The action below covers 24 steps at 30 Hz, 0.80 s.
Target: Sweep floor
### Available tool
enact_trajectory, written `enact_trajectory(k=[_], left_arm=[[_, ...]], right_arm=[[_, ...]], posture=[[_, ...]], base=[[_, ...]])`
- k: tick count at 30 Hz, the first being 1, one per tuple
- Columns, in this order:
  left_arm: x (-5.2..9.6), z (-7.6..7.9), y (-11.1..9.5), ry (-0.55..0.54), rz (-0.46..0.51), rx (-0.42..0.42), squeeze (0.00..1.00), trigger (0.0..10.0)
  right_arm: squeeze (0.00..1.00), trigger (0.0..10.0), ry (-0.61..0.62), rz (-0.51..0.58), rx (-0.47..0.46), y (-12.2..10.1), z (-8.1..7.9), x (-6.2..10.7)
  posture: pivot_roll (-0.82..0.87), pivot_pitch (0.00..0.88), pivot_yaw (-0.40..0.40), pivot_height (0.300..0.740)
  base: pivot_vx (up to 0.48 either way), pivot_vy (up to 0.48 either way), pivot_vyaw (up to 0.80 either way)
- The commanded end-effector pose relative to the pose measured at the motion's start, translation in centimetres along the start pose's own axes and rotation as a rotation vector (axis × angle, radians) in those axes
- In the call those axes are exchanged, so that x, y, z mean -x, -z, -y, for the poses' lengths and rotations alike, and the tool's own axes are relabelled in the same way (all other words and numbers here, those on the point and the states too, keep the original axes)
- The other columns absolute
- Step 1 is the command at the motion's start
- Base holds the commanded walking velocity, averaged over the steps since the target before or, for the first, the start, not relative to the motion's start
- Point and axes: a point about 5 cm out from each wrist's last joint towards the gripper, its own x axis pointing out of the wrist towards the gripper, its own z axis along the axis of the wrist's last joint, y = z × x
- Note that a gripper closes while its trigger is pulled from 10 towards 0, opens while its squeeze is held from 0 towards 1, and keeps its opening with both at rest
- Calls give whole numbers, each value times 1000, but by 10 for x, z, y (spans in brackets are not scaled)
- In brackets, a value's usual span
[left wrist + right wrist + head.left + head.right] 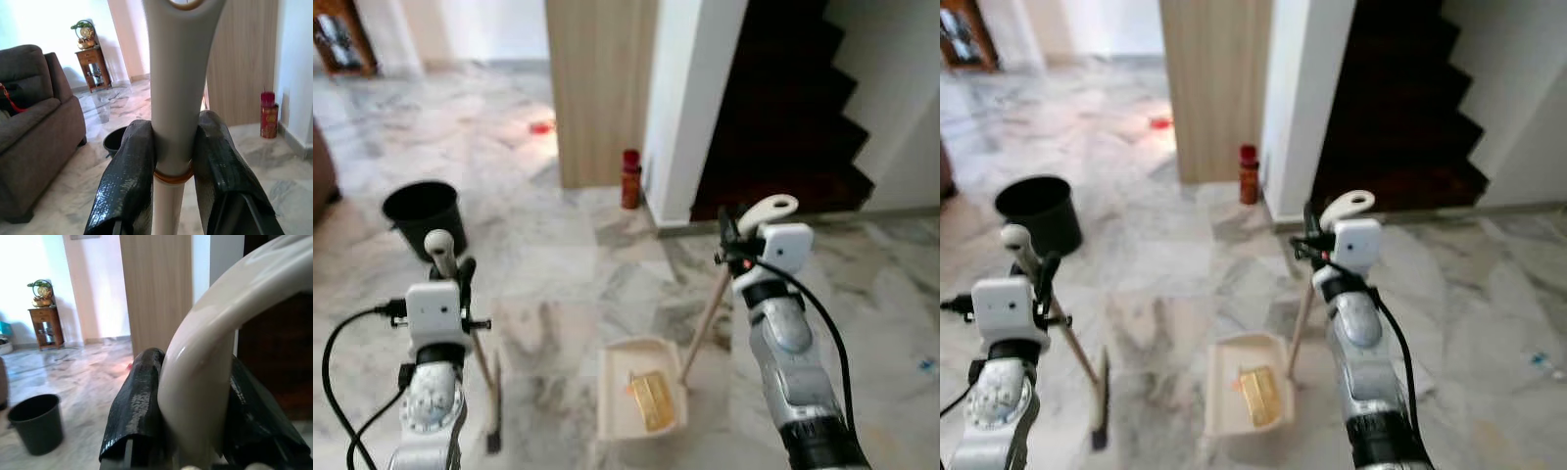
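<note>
Grippers hold broom and dustpan on marble floor.

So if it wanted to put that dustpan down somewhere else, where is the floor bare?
Bare marble lies between the black bucket and the dustpan, and to the right of the right gripper along the dark stairs. It is crowded low down, where the broom, dustpan and both arms meet.

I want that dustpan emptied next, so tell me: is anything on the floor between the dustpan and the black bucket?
Nothing visible blocks that stretch of marble floor. The dustpan, holding a yellow piece, sits right of the broom that the left gripper holds; that broom stands on the near side of the stretch between it and the black bucket.
</note>
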Motion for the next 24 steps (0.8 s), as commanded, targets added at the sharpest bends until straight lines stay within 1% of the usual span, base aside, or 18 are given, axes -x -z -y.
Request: enact_trajectory(k=[1,7,9,16,24], left_arm=[[-1,1,-14,14,58,-1,0,10000],[1,-1,-13,1,42,12,0,10000],[2,0,-13,0,36,18,0,10000],[3,3,-13,2,27,25,0,10000],[6,0,-12,-6,20,23,0,10000]], right_arm=[[0,10000,11,42,-10,-11,-1,-4],[0,10000,-3,30,-19,-11,-6,-4],[0,10000,-10,24,-35,-11,-8,-4],[0,10000,-26,15,-39,-11,-9,-6],[0,10000,-33,13,-47,-12,-10,-6]], posture=[[18,49,-9,740],[14,69,-14,740],[14,71,-16,740],[14,79,-22,740],[20,72,-23,740]], base=[[0,0,0],[0,0,0],[0,457,0],[0,480,0],[0,480,0]])
